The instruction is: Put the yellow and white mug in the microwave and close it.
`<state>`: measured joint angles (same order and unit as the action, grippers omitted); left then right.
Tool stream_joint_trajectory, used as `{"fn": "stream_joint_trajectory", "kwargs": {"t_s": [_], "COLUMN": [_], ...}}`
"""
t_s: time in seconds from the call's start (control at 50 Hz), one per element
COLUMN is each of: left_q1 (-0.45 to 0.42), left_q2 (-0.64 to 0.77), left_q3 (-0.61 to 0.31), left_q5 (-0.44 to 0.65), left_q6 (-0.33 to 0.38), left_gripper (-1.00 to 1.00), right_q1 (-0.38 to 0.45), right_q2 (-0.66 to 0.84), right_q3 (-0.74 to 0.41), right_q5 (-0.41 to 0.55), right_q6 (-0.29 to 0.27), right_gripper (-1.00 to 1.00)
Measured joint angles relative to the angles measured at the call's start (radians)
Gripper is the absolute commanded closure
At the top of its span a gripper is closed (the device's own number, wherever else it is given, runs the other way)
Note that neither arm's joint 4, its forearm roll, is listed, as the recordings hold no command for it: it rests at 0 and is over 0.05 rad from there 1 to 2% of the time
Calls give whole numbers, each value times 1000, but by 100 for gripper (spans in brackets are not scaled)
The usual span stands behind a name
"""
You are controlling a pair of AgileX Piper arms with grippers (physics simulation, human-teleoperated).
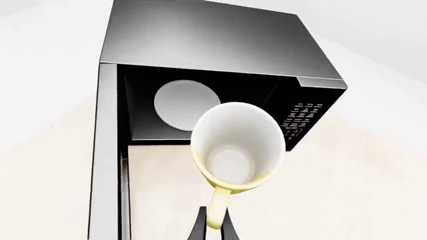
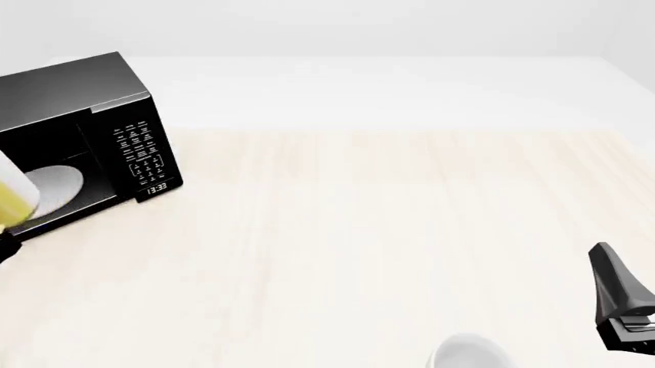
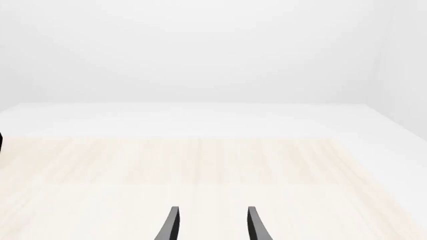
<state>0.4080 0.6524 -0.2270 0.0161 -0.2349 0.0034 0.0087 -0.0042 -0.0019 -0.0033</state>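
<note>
The yellow and white mug (image 1: 233,150) hangs in the air in front of the microwave (image 1: 213,55), its white inside facing the left wrist camera. My left gripper (image 1: 215,227) is shut on its yellow handle. The microwave's door (image 1: 107,160) stands open, and the white turntable plate (image 1: 183,106) shows inside. In the front view the microwave (image 2: 72,100) sits at the far left with the mug (image 2: 15,198) just before its opening at the picture's edge. Far from both, my right gripper (image 3: 210,225) is open with nothing between its fingers, and appears at the right edge (image 2: 619,295) of the front view.
A plain white-grey cup (image 2: 469,356) stands at the table's near edge, right of the middle. The microwave's keypad panel (image 2: 143,157) faces the table's middle. The light wooden tabletop (image 2: 389,230) stretches between the two arms.
</note>
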Motion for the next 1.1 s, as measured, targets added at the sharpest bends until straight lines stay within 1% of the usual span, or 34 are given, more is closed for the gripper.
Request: {"fn": "stream_joint_trajectory", "kwargs": {"t_s": [0.22, 0.46, 0.84, 1.1], "left_q1": [64, 93, 103, 98], "left_q2": [69, 178, 378, 489], "left_q3": [11, 9, -11, -30], "left_q5": [-73, -170, -326, -402], "left_q6": [16, 27, 23, 26], "left_gripper": [100, 100, 100, 100], "right_q1": [0, 0, 0, 0], "right_q2": [0, 0, 0, 0], "right_q3": [0, 0, 0, 0], "right_q5": [0, 0, 0, 0], "right_q6": [0, 0, 0, 0], "right_gripper": [-100, -100, -100, -100]}}
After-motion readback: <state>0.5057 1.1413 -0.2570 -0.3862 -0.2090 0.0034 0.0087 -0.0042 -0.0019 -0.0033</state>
